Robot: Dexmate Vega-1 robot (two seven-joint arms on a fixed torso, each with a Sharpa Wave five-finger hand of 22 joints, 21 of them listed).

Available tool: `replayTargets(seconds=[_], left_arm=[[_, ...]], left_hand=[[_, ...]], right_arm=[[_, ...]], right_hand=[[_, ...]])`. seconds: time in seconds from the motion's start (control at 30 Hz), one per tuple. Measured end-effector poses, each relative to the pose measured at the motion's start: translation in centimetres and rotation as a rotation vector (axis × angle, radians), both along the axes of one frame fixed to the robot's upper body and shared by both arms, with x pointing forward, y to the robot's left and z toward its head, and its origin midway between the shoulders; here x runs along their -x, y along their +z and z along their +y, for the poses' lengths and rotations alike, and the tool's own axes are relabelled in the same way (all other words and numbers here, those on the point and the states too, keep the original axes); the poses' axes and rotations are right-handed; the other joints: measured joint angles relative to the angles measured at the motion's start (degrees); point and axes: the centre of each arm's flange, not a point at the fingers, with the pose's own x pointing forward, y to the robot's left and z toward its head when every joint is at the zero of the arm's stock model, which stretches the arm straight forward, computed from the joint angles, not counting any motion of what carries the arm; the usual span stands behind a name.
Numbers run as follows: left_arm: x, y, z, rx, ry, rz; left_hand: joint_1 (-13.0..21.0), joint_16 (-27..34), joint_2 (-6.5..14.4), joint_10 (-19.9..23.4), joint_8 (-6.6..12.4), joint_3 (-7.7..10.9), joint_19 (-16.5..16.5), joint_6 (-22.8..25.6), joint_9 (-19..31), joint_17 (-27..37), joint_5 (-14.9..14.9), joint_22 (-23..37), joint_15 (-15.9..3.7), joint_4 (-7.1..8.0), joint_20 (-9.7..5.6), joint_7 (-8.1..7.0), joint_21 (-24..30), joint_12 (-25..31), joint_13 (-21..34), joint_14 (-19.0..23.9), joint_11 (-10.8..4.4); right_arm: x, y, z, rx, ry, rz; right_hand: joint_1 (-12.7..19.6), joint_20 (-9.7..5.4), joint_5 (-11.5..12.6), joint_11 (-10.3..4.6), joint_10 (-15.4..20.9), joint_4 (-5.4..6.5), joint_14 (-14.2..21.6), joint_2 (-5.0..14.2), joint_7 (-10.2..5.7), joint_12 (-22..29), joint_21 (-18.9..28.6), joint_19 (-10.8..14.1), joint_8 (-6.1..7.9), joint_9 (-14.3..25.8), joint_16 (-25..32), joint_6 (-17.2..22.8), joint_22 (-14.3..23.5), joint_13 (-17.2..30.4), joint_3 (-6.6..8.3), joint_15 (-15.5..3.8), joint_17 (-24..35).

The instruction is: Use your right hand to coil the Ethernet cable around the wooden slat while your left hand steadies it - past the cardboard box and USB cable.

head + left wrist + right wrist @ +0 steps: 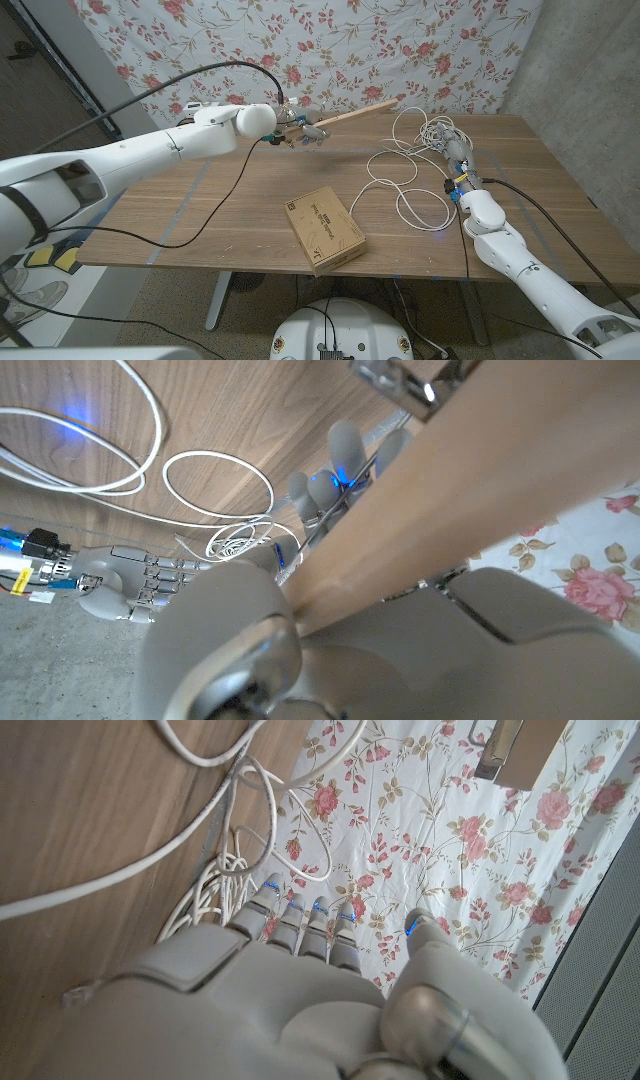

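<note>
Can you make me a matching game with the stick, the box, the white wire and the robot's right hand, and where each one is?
Things:
1. wooden slat
2. cardboard box
3. white cable
4. right hand

Places:
A. lying flat near the table's front edge
B. at the bunched cable, on the table's right side
C. held up off the table by the left hand
D. spread in loose loops on the table

Pairs: 1-C, 2-A, 3-D, 4-B
</note>
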Motion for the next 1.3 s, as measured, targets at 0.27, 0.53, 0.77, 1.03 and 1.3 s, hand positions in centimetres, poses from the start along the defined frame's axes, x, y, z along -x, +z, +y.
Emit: replayTargets(seconds=[0.27,0.53,0.77,1.03,1.3], left_arm=[[-0.2,1.2,1.1,0.039,0.011,0.122],[-0.2,2.8,1.9,0.036,0.023,0.187],[0.1,4.4,2.4,0.009,0.040,0.222],[0.5,5.1,2.9,-0.028,0.063,0.247],[0.9,5.5,3.2,-0.057,0.073,0.260]], left_hand=[[-0.62,0.01,-0.15,-0.44,0.43,0.42,-0.61,-0.48,-0.21,-1.49,0.34,0.01,0.25,-0.25,-0.02,-0.05,0.00,0.00,0.00,0.25,-0.43],[-0.98,0.01,-0.51,-0.75,0.44,0.54,-0.82,-0.63,-0.71,-2.10,0.33,0.01,0.28,-0.37,0.00,-0.18,0.00,0.00,0.00,0.28,-0.75],[-1.28,0.01,-0.81,-1.13,0.44,1.20,-1.54,-1.22,-1.17,-3.17,0.45,0.01,0.28,-0.56,0.11,-0.19,0.00,0.12,0.00,0.29,-1.13],[-1.58,0.01,-1.13,-1.35,0.43,1.67,-1.53,-1.44,-1.28,-4.16,0.64,0.01,0.29,-0.55,0.10,-0.41,0.00,0.21,0.00,0.29,-1.35],[-2.04,0.01,-1.27,-1.53,0.82,2.08,-2.04,-1.92,-1.54,-4.81,0.63,0.01,0.29,-0.61,0.00,-0.32,0.00,0.26,0.00,0.29,-1.53]], right_arm=[[2.7,0.5,0.8,0.134,-0.062,0.032],[5.1,1.1,2.1,0.284,-0.127,0.071],[7.1,1.6,3.7,0.425,-0.176,0.109],[9.4,2.1,6.3,0.588,-0.217,0.137],[10.6,2.0,8.3,0.737,-0.250,0.190]], right_hand=[[4.95,0.38,-1.03,0.83,4.09,-2.80,4.79,1.20,0.50,1.12,0.76,2.44,0.82,0.30,1.79,3.11,0.26,0.42,2.05,-1.32,0.97],[6.87,0.68,-1.03,0.41,4.47,-3.35,4.80,1.57,0.50,1.12,1.11,2.74,0.82,0.30,1.81,3.73,0.52,0.56,2.61,-1.84,1.25],[7.74,0.69,-1.25,0.41,4.46,-3.59,4.40,1.38,0.50,1.12,1.11,2.74,0.82,0.29,1.81,3.73,0.52,0.56,2.84,-2.06,1.36],[8.60,0.49,-1.25,0.52,5.19,-3.66,5.66,0.92,0.59,1.12,1.11,3.78,0.88,0.56,2.33,4.86,0.51,0.83,2.74,-3.31,1.78],[7.23,0.70,-1.47,0.41,5.69,-2.86,5.80,-0.46,0.81,1.12,1.11,3.99,1.03,0.56,2.66,5.47,0.51,0.83,1.31,-3.39,2.32]])
